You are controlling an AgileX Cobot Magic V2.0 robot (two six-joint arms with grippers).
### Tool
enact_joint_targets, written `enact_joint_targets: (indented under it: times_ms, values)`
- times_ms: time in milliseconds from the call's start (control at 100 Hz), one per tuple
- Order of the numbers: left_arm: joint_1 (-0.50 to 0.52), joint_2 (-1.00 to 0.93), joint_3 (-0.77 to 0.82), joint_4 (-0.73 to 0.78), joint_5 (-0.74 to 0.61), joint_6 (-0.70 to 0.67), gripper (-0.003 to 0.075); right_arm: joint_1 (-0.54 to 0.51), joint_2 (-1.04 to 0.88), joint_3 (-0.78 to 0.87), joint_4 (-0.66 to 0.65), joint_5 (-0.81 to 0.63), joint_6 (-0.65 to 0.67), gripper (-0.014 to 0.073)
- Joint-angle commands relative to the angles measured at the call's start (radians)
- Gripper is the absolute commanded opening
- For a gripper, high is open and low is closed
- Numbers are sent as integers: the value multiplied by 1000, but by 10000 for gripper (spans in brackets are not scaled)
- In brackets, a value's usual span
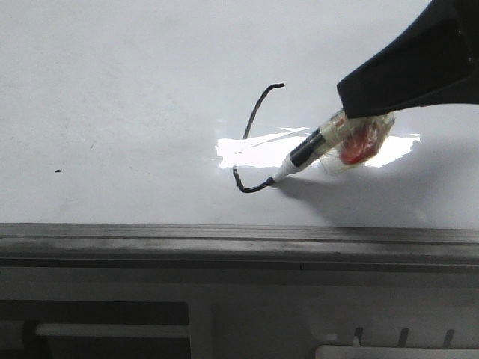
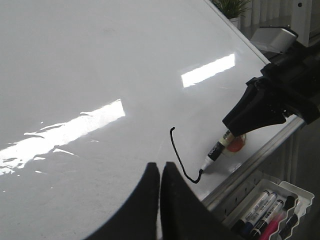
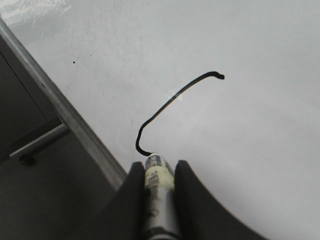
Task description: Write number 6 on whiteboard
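The whiteboard (image 1: 112,97) is a glossy white board with a bright glare and a grey metal rail along its near edge. A black marker line (image 1: 254,120) curves down from a hooked top to a small bend at the bottom: a long curved stroke, its bottom loop unclosed. It also shows in the left wrist view (image 2: 178,156) and the right wrist view (image 3: 175,97). My right gripper (image 3: 159,167) is shut on a marker (image 1: 303,153) whose tip touches the board at the line's lower end. My left gripper (image 2: 160,170) is shut and empty, held back from the board.
A tiny black speck (image 1: 58,171) lies on the board at the left. The grey rail (image 1: 224,239) runs along the near edge. A white tray (image 2: 292,192) with several markers hangs below the rail. A potted plant (image 2: 231,7) stands beyond the board's far corner.
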Motion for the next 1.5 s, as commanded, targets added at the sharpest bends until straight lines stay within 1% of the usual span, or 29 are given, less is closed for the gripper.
enact_joint_targets:
  times_ms: [0, 220, 370, 480, 660, 710, 880, 980, 1030, 1080, 1200, 1220, 1270, 1310, 1390, 1490]
  values:
    - [3, 13, -26, -37, -51, -10, -19, -31, 10, -51, -77, -192, -22, -53]
    - [3, 13, -26, -37, -51, -10, -19, -21, 63, -103, -77, -148, -22, -53]
    - [3, 13, -26, -37, -51, -10, -19, 22, 100, -103, -77, -146, -22, -53]
    - [3, 13, -26, -37, -51, -10, -19, 52, 124, -103, -77, -160, -22, -53]
    - [3, 13, -26, -37, -51, -10, -19, 54, 114, -105, -73, -197, -22, -53]
    - [3, 13, -26, -37, -51, -10, -19, 54, 89, -114, -73, -165, -22, -53]
    - [3, 13, -26, -41, -51, -10, -19, 54, -57, -167, -73, 116, -22, -53]
    - [3, 20, -26, -69, -44, -10, -13, 54, -140, -183, -73, 197, -22, -53]
    - [3, 40, -32, -71, -16, -10, 15, 54, -168, -185, -73, 218, -22, -53]
    - [3, 76, -43, -71, 30, 0, 73, 54, -193, -185, -75, 240, -22, -53]
    - [3, 214, -88, -74, 149, 45, 294, 54, -200, -185, -91, 306, -22, -53]
    - [3, 243, -99, -76, 169, 57, 323, 54, -200, -185, -96, 318, -22, -53]
    - [3, 310, -127, -88, 216, 98, 370, 54, -189, -185, -118, 343, -22, -53]
    - [3, 365, -152, -103, 254, 147, 384, 54, -181, -185, -129, 357, -22, -53]
    - [3, 461, -202, -166, 319, 256, 384, 54, -174, -185, -129, 372, -22, -53]
    - [-25, 553, -249, -259, 338, 387, 384, 54, -168, -185, -129, 383, -22, -53]
